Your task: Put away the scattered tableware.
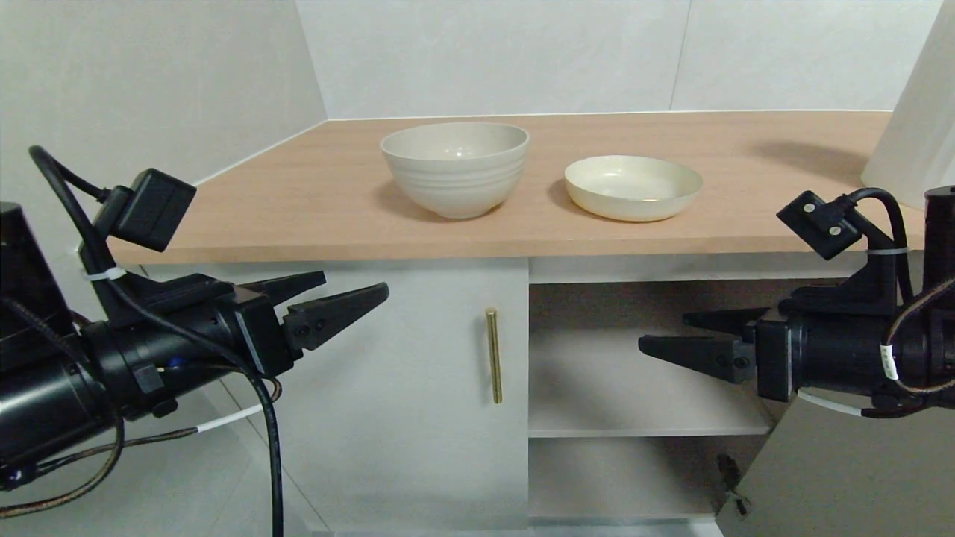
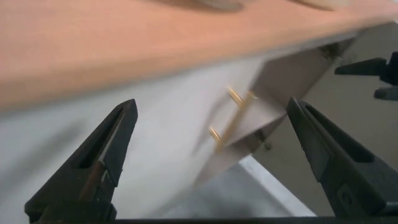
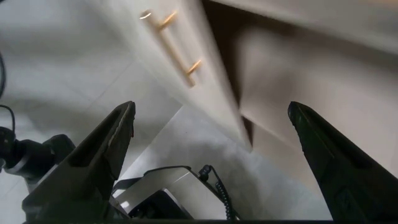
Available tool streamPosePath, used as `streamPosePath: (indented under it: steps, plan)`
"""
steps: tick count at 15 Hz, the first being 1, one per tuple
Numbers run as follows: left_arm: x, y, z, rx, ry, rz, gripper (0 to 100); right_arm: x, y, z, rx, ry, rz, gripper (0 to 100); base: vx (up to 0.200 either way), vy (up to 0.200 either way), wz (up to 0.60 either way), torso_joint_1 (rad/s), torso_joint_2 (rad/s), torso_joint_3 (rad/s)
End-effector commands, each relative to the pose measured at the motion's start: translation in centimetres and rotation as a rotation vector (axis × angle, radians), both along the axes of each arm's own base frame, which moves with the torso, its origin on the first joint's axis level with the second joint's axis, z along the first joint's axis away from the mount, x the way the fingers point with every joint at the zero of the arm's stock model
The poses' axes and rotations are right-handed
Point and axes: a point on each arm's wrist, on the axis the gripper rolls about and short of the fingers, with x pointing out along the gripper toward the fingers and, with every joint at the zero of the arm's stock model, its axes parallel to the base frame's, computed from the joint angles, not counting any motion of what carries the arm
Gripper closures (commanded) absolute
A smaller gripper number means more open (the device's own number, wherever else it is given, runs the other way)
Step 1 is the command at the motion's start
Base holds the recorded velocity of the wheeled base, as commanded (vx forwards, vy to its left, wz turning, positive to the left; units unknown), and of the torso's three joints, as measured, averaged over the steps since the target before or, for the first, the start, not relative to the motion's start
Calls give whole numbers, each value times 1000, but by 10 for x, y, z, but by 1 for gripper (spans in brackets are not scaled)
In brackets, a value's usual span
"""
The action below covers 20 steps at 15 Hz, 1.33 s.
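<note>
- Pale, plain walls meet in a corner behind a light-brown wooden countertop that runs across the head view.
- A deep, cream, round ceramic bowl with ribbed bands around its outside stands upright on the counter, left of centre.
- A shallow, cream, round dish with a low rim stands just to the right of the bowl, close to it but apart.
- Both vessels face mouth-up. Being round, neither has a long axis of its own. As a pair they line up side by side along the counter's length.
- A white cabinet sits below the counter. Its closed left door carries a slim brass bar handle set vertically near its right edge.
- The right-hand compartment is open, showing a pale shelf with a lower space beneath it. Its grey door is swung outward at lower right.
- A white object, cut off by the picture's edge, stands at the counter's far right.
- The black left gripper hangs in front of the closed door, below the counter edge, jaws spread wide and holding nothing.
- The black right gripper hangs before the open compartment, jaws likewise wide apart and holding nothing, pointing toward the left gripper.
</note>
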Motion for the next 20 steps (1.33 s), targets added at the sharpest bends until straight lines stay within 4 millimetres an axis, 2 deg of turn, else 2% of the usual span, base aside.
streamPosePath:
  steps: [1, 9, 12, 18, 20]
  plan:
    - [-3, 1, 4, -6, -14, 1, 0, 0, 0, 0, -1, 2, 1, 0, 0, 0, 0, 0, 0, 0]
    - [-3, 1, 3, -3, -7, 2, 0, 0, 0, -1, -2, 4, 1, 0, 0, 0, 0, 6, -25, -20]
    - [-5, 2, 7, -7, -19, 4, 0, 0, 0, 0, -1, 2, 1, 0, 0, 0, 0, 71, -242, -256]
    - [-21, 8, 19, 8, 22, 2, 0, 0, 0, -2, -5, 8, 4, 0, 0, 0, 0, 173, -502, -293]
    - [-19, 7, 16, 13, 36, 1, 0, -1, 0, -1, -3, 4, 4, 0, 0, 0, 0, 183, -474, -290]
